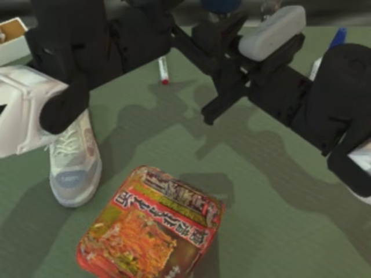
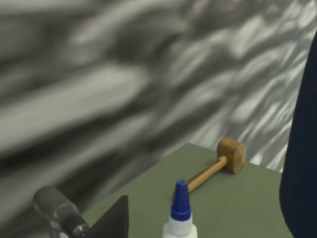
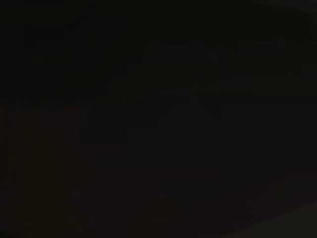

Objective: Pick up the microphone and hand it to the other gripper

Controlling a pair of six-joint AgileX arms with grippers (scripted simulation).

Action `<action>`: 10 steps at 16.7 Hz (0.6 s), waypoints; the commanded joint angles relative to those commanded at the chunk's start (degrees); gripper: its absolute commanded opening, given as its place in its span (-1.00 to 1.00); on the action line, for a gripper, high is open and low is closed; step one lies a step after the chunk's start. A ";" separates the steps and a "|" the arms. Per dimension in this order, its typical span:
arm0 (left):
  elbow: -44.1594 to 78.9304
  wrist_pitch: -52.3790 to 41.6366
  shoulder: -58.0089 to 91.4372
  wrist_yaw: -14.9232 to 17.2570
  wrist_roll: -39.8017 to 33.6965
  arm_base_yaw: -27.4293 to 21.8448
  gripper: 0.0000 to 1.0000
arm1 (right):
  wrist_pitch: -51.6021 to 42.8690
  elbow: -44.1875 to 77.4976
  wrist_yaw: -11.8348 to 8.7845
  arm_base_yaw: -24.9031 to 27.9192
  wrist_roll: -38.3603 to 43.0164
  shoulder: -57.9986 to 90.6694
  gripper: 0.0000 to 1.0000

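Note:
The microphone's navy foam head (image 1: 221, 4) shows at the top edge of the top view, high above the table where both raised arms meet. Its handle is hidden there. My left gripper (image 1: 174, 29) reaches in from the left and my right gripper (image 1: 223, 52) from the right, both close to the head. In the left wrist view a navy mass (image 2: 301, 148) fills one edge. A grey metal cylinder (image 2: 55, 208) lies beside one black finger (image 2: 115, 222), and I cannot tell whether it is the handle. The right wrist view is dark.
On the table are a white sneaker (image 1: 72, 168), a red instant-noodle pack (image 1: 151, 226) and a red-capped marker (image 1: 164, 70). A blue-capped glue bottle (image 2: 181, 215) and a wooden mallet (image 2: 224, 159) sit near the far edge. A white box (image 1: 11, 37) is at the back left.

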 joint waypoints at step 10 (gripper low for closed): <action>0.00 0.00 0.00 0.00 0.00 0.00 -0.96 | 0.00 0.00 0.00 0.00 0.00 0.00 -1.00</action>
